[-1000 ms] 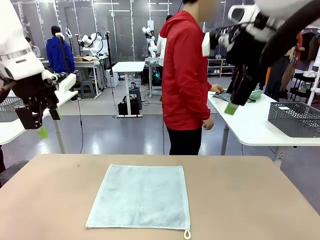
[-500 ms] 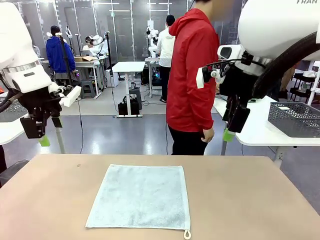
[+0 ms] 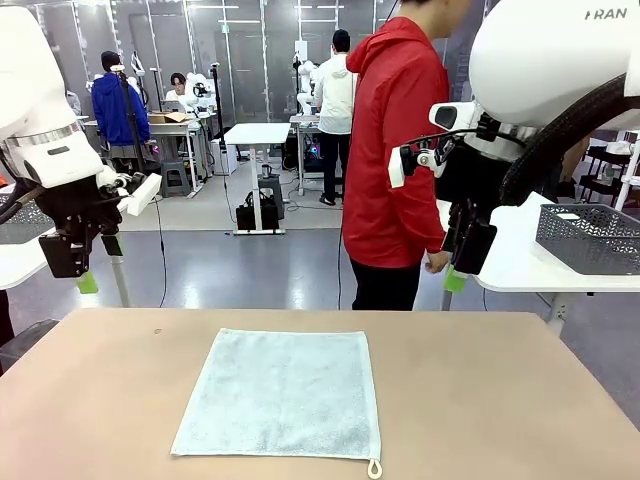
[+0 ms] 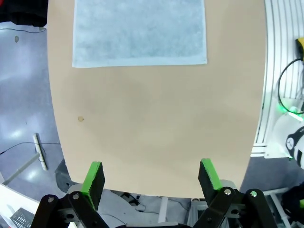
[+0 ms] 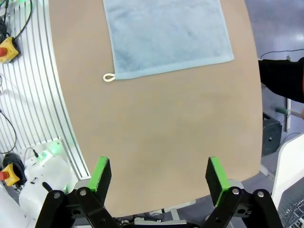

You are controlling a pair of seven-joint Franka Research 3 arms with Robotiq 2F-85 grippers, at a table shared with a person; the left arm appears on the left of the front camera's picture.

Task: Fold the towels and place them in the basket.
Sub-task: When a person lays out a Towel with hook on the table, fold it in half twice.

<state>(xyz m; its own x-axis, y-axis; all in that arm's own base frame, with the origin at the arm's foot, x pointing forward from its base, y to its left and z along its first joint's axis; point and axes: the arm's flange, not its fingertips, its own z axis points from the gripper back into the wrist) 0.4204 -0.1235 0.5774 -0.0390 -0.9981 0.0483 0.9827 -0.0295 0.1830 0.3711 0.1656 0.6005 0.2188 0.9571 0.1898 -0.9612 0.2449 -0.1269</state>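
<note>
Left gripper (image 4: 151, 178) hovers above the table's (image 3: 100, 400) left side, jaws spread. A single towel (image 3: 280, 392) lies flat mid-table, soft and light, probably best pinched at a corner or hem. Right gripper (image 5: 156, 179) hangs opposite, jaws likewise spread.

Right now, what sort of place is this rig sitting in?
Likely a robotics lab or data-collection hall: rows of white work tables on a polished grey floor, a yellow emergency-stop box with red button, and a pale blue-grey terry towel laid flat on the tan tabletop.
</note>
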